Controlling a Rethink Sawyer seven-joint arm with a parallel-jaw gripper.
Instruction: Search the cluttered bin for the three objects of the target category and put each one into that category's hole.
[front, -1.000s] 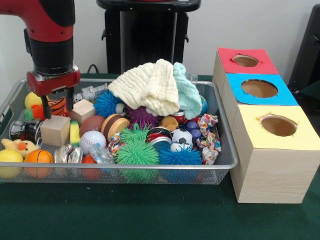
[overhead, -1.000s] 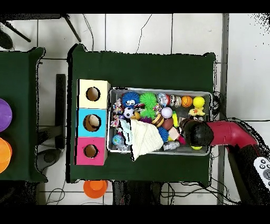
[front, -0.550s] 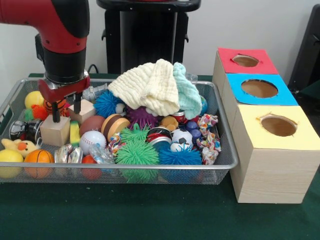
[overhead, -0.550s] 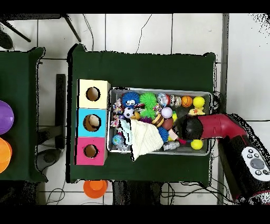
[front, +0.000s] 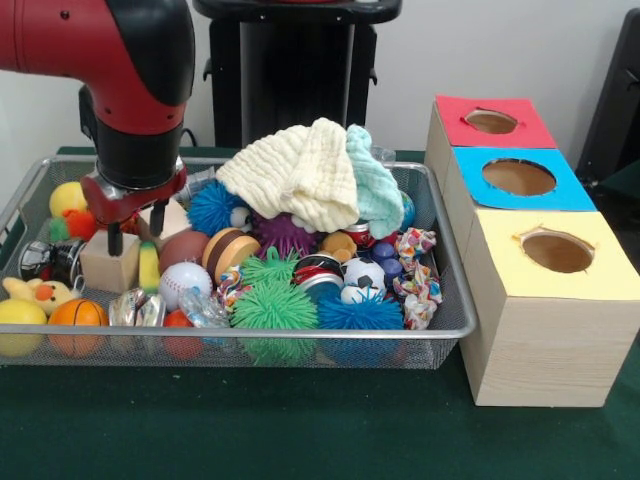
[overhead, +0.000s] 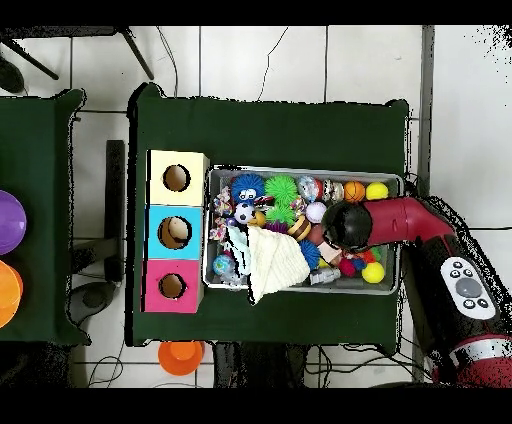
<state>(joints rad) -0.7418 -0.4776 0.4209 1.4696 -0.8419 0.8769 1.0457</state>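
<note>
Now the end effector (front: 132, 233) is down among the clutter at the end of the wire bin (front: 455, 290) farthest from the three boxes. In the front view its two fingers (front: 114, 239) are spread apart with nothing between them. One tip sits on top of the nearer wooden cube (front: 108, 265); the other hangs in front of a second wooden cube (front: 176, 218) that lies just behind.

I judge the blocks to be the target category, though the task does not name it. Relation that matters: the nearer cube lies directly below and slightly forward of the end effector, so I read the coming move as a short descent, not a traverse. Its faces look roughly square to the bin wall; no long axis to speak of.

The holes in the red box (front: 492, 121), blue box (front: 518, 177) and yellow box (front: 556, 252) are all well apart from here, past the far end of the bin.

Change from a second ago: the arm (overhead: 400, 222) has shifted toward the bin's middle and dropped lower; earlier the end effector straddled the nearer cube's outer edge. Cloths (front: 300, 172) unmoved.
</note>
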